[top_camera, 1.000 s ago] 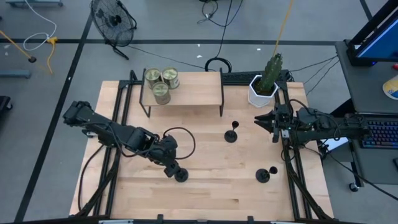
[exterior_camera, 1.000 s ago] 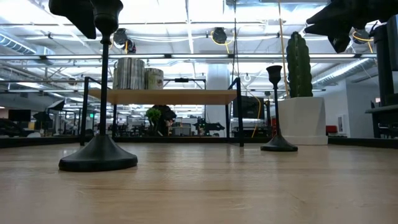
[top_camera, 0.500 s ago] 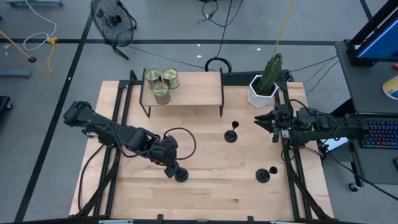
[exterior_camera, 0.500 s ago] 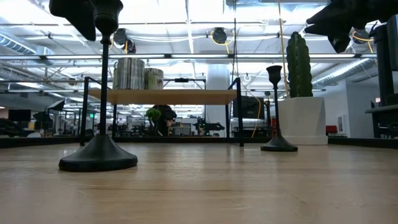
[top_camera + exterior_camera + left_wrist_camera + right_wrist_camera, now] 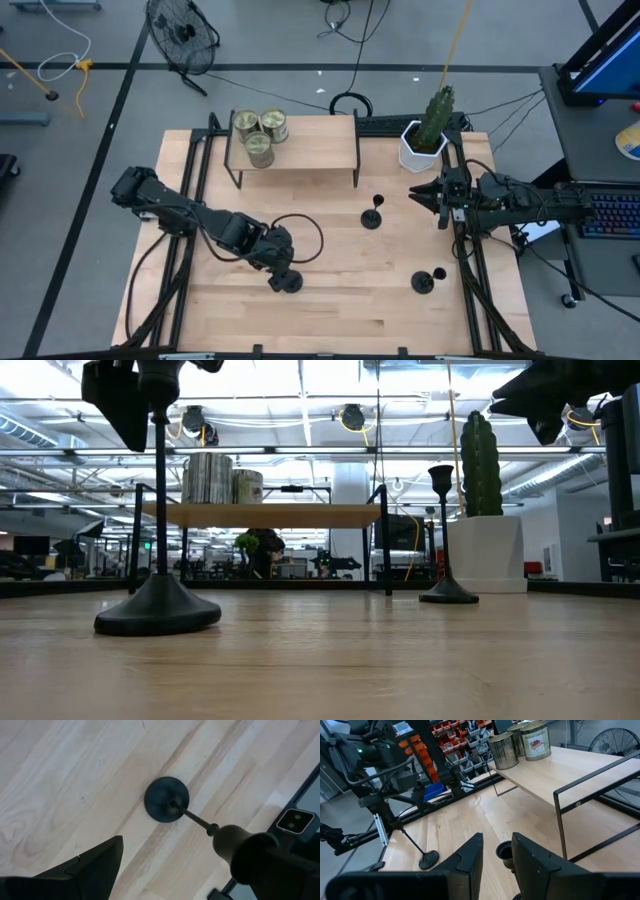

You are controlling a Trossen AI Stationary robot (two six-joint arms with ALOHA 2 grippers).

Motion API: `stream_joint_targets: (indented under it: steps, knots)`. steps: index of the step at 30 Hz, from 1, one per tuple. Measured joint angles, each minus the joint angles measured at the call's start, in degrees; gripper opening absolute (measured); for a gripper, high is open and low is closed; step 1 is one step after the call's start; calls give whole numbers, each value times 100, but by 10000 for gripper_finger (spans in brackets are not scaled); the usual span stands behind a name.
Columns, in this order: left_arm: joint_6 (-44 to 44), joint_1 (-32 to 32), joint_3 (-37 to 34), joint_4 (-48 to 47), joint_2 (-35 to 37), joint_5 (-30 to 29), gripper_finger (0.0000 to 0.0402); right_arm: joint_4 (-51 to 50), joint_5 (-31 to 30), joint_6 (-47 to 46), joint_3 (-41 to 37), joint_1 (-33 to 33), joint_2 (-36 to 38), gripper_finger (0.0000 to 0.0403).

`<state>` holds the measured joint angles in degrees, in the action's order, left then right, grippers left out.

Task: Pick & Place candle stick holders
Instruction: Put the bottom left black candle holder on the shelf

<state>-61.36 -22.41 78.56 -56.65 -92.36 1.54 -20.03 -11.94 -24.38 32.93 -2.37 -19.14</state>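
Three black candle stick holders stand upright on their round bases on the wooden table: one near the left, one in the middle and one near the right. My left gripper points steeply down over the left holder, open. In the left wrist view its fingers stand on either side of that holder's cup top, above the base; I cannot tell whether one finger touches the cup. In the low view the cup shows in front of the gripper. My right gripper waits level at the right, narrowly open and holding nothing.
A low wooden shelf on a black frame stands at the far side with three greenish-gold tins on it. A potted cactus sits at the far right. Black rails run along both table sides.
My left gripper has sunk, staying open, and shifted slightly toward the table's near right, so its fingers now stand around the left holder's cup, which showed below them before. The holder's base has not moved, but its stem and cup have shifted slightly left.
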Motion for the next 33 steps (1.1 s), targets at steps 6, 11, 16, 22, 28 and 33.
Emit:
stream_joint_targets:
  steps: [6,11,16,22,28,33]
  knots:
    - [85,0,0,12,0,11,319,0,0,-24,0,0,0,96]
    - [88,5,0,13,0,11,234,0,0,-24,0,2,0,94]
    - [150,11,4,23,4,30,148,1,0,-25,0,0,0,96]
    - [292,80,11,33,4,337,36,1,0,-24,0,0,0,94]
    - [340,182,18,1,26,552,29,6,0,-24,0,2,2,94]
    - [524,251,183,14,18,688,16,0,0,-24,0,0,0,95]
